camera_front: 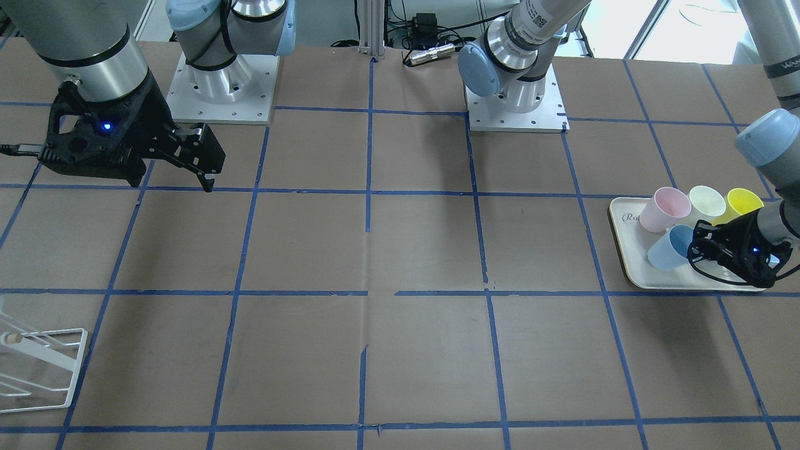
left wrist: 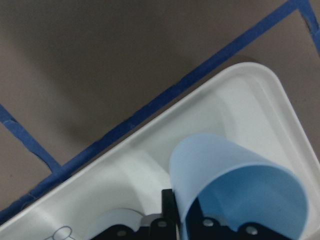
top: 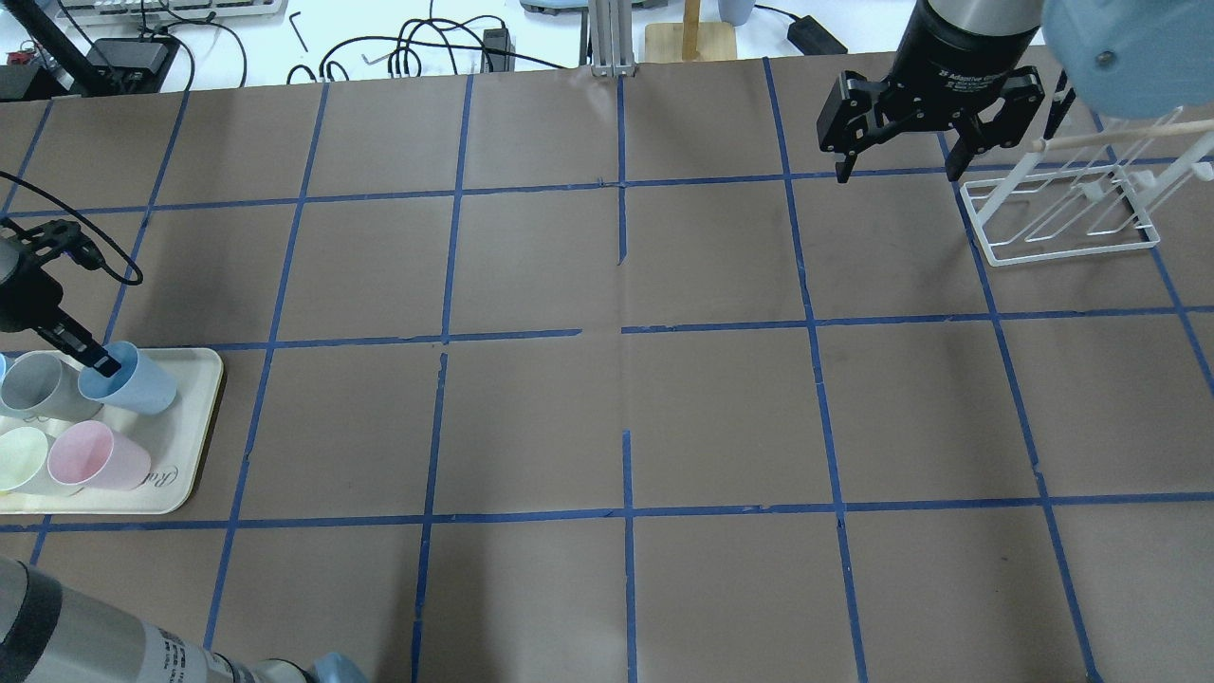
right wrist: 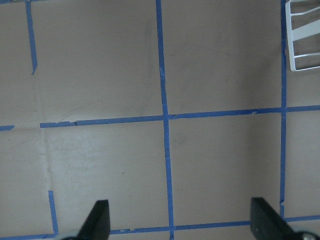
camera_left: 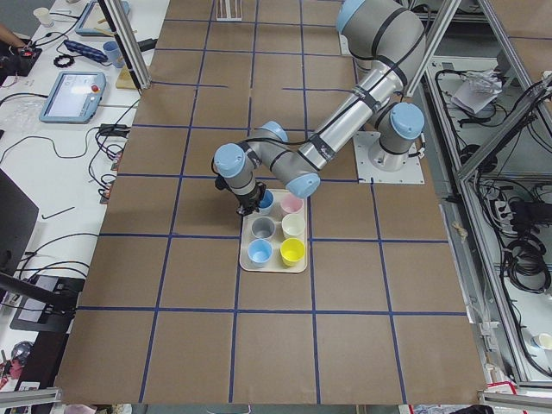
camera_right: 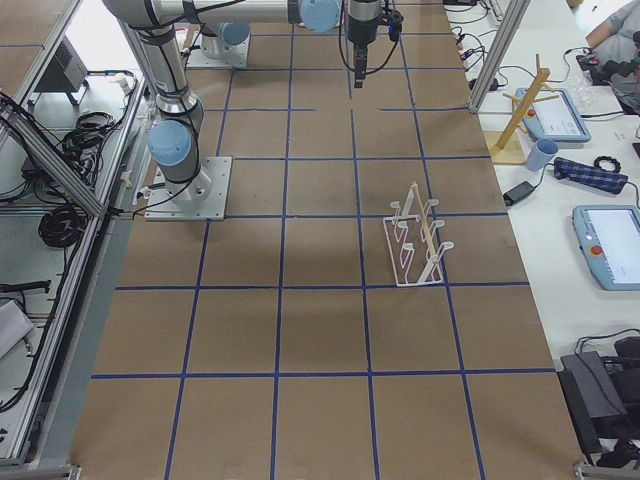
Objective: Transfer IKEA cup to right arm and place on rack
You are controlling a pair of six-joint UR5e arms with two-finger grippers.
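Note:
The IKEA cup [top: 133, 382] is light blue and tilted, at the far corner of the cream tray [top: 185, 451]. My left gripper [top: 98, 360] is shut on its rim, one finger inside and one outside; the left wrist view shows the cup wall [left wrist: 225, 175] between the fingers. In the front view the cup [camera_front: 669, 249] leans beside the left gripper [camera_front: 703, 245]. My right gripper [top: 896, 173] is open and empty, hanging above the table just left of the white wire rack [top: 1062, 213]. The rack also shows in the front view [camera_front: 44, 369].
On the tray stand a grey cup [top: 38, 384], a pink cup [top: 95, 457] and a pale green cup [top: 19, 457]; a yellow cup [camera_front: 744, 201] and a second light blue cup [camera_left: 260, 252] also stand there. Blue tape lines grid the brown table.

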